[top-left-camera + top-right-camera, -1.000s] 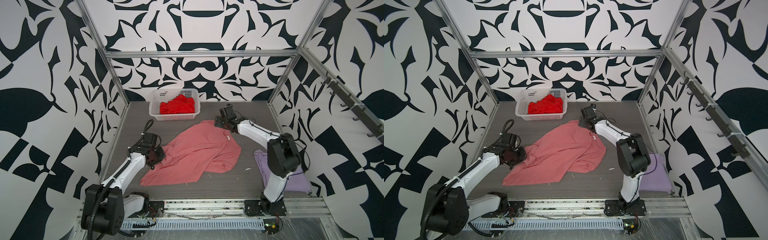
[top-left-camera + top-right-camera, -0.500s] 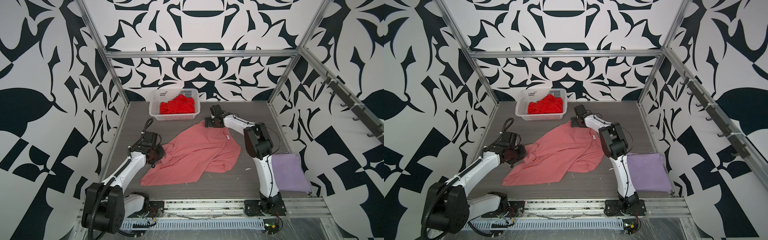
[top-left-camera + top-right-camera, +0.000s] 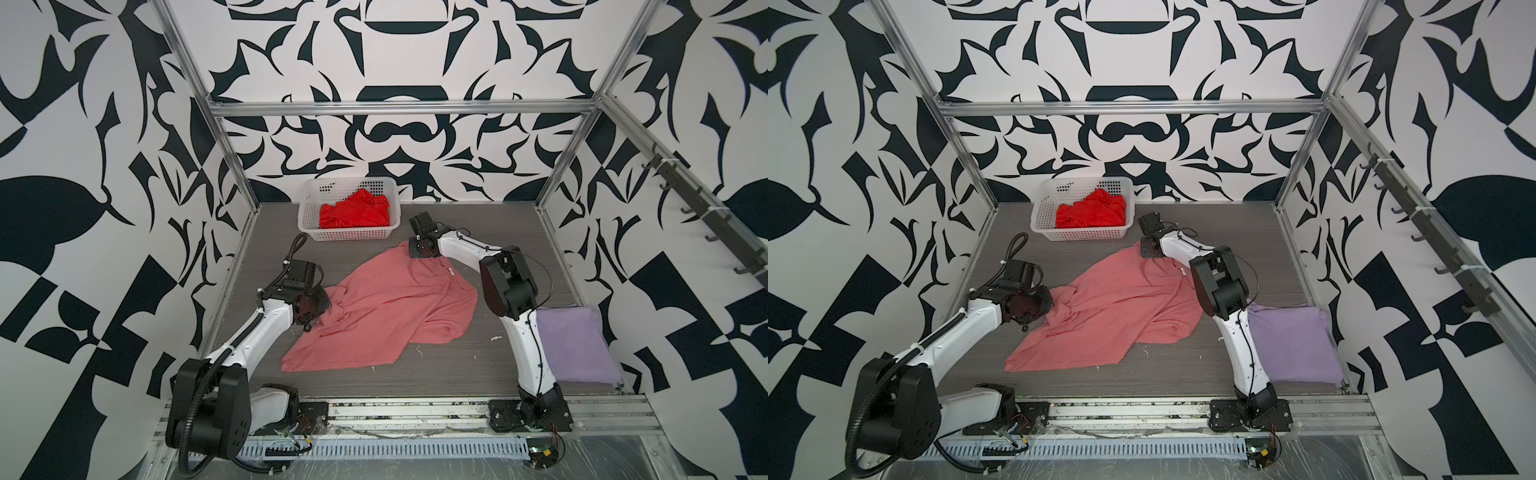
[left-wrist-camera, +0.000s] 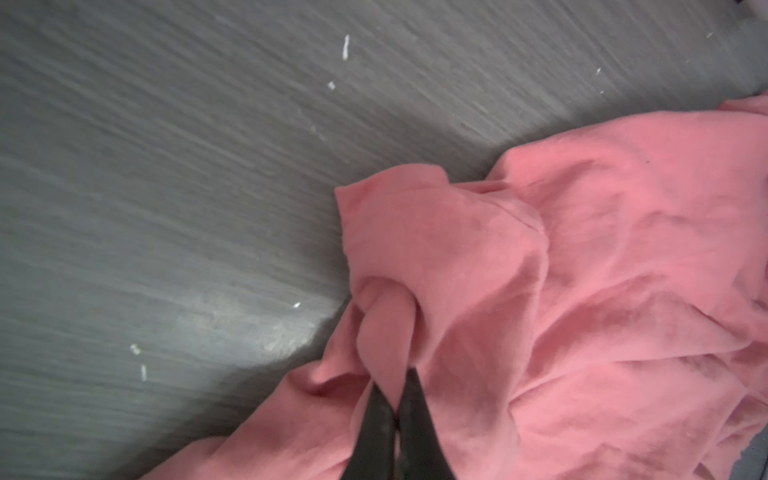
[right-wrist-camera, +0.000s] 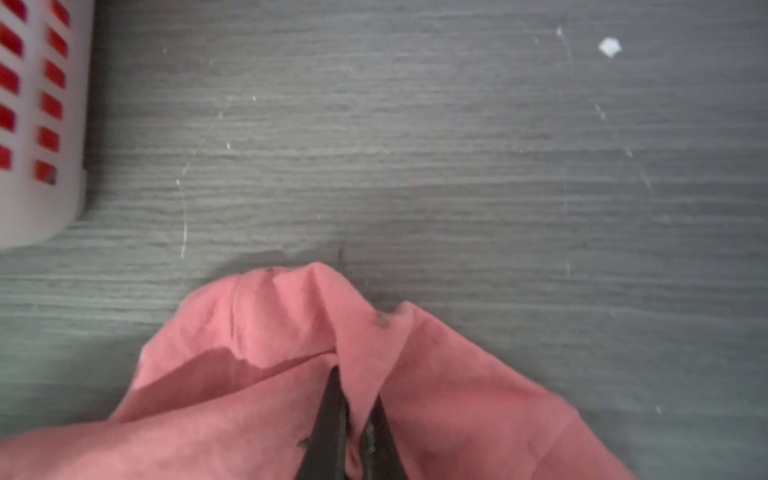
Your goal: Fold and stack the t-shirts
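Salmon-pink shirt (image 3: 386,307) lies crumpled mid-table (image 3: 457,374). Left gripper (image 4: 395,380) is clamped narrow on a fold at the shirt's left edge. Right gripper (image 5: 355,384) is clamped on its far corner, just beside the basket (image 3: 345,236). Lavender shirt (image 3: 575,345) lies folded, near right. Red shirt (image 3: 353,212) is bunched inside the basket. 3 shirts in all.

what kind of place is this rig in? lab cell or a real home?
Likely a lab robot cell, not a home: aluminium frame with printed black-and-white walls, left arm and right arm mounted on a front rail, and laundry props, a salmon-pink t-shirt near a white basket.
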